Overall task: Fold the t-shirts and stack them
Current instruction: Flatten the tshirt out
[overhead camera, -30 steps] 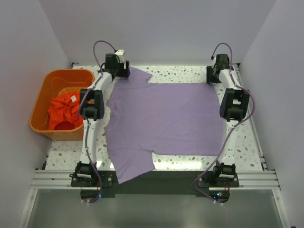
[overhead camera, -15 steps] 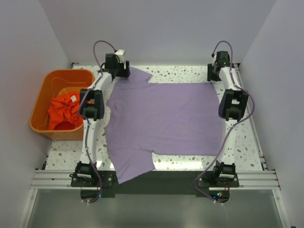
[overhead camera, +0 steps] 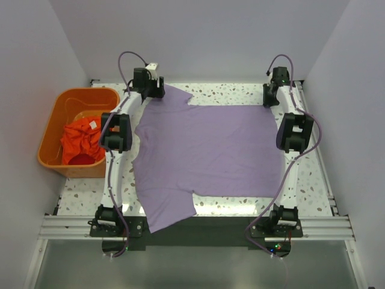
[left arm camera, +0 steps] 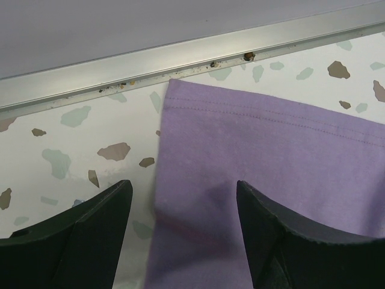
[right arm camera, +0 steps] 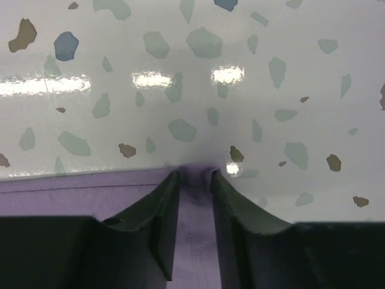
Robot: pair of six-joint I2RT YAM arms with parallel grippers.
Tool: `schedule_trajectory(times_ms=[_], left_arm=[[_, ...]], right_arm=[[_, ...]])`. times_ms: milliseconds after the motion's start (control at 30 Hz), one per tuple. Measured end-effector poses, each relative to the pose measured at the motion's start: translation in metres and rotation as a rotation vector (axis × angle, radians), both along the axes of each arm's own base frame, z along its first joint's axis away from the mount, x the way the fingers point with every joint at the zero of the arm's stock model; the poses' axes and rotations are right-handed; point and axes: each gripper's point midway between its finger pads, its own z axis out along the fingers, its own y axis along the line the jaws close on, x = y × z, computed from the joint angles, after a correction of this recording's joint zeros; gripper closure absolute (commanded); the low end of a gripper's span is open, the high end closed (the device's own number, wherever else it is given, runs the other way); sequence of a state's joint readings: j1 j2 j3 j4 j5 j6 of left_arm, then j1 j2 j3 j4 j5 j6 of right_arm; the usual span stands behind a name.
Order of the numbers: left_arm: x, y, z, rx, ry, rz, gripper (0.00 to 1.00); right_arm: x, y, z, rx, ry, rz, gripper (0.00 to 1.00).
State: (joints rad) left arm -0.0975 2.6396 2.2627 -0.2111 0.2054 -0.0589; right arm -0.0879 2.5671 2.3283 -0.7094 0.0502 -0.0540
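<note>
The lavender t-shirt [overhead camera: 204,150] lies spread flat across the table, one sleeve hanging over the near edge. My left gripper [overhead camera: 157,89] is at the far left over the other sleeve [left arm camera: 271,150]. It [left arm camera: 183,192] stands open, its fingers astride the sleeve's side edge. My right gripper [overhead camera: 269,99] is at the shirt's far right corner. Its [right arm camera: 195,174] jaws have narrowed onto the hem [right arm camera: 60,192], and a ridge of purple cloth fills the gap between them. The orange-red t-shirt [overhead camera: 81,141] lies crumpled in the basket.
The orange plastic basket [overhead camera: 51,129] stands on the table's left side. A metal rail [left arm camera: 180,57] runs along the far edge just beyond the sleeve. Bare speckled tabletop [right arm camera: 198,72] shows past the hem. White walls close in on three sides.
My right gripper has narrowed its jaws around the shirt's far right hem, and its wrist shifted slightly towards the back. The left arm and the shirts have not moved.
</note>
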Motion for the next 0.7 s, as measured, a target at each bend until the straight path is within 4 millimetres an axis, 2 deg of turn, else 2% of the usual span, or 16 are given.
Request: schedule_trajectory(times_ms=[33, 67, 167, 567, 667, 700], left_arm=[[0.0000, 0.0000, 0.0000, 0.000, 0.000, 0.000, 0.25], [0.0000, 0.0001, 0.0000, 0.000, 0.000, 0.000, 0.25], [0.0000, 0.0001, 0.0000, 0.001, 0.000, 0.000, 0.24], [0.0029, 0.0033, -0.0040, 0.018, -0.006, 0.009, 0.27], [0.0061, 0.0016, -0.0047, 0.016, -0.016, -0.001, 0.32], [0.0070, 0.0007, -0.0050, 0.013, -0.019, -0.004, 0.36]], right_arm=[[0.0002, 0.0019, -0.0005, 0.007, 0.000, 0.004, 0.77], [0.0003, 0.0032, -0.0008, 0.012, 0.000, 0.009, 0.85], [0.0004, 0.0063, -0.0009, 0.020, 0.000, 0.019, 0.99], [0.0008, 0.0092, -0.0023, 0.031, -0.008, 0.041, 1.00], [0.0010, 0.0093, -0.0022, 0.031, -0.014, 0.046, 1.00], [0.0015, 0.0093, -0.0021, 0.032, -0.016, 0.046, 1.00]])
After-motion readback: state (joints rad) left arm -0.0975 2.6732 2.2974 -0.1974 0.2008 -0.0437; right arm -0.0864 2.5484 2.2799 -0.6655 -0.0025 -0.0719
